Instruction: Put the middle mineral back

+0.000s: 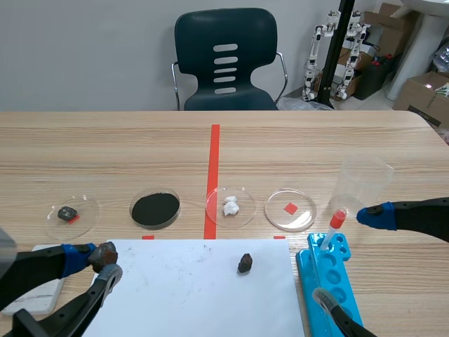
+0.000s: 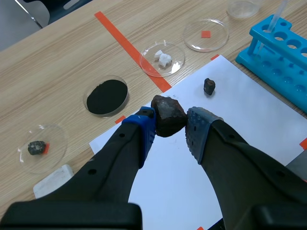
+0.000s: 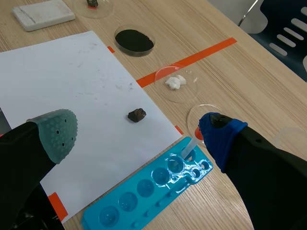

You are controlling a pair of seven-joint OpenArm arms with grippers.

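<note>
While the left pincer [image 2: 170, 127] grips a mineral [image 2: 168, 115] at the paper [image 2: 240, 112] edge, the right pincer [image 3: 136, 134] gapes wide.

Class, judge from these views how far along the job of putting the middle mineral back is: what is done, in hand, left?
Done: a dark mineral is gripped by the left end effector. In hand: it hangs above the white paper, not set down yet. Left: setting it down, probably on the white paper. The right end effector is open, holding nothing.
</note>
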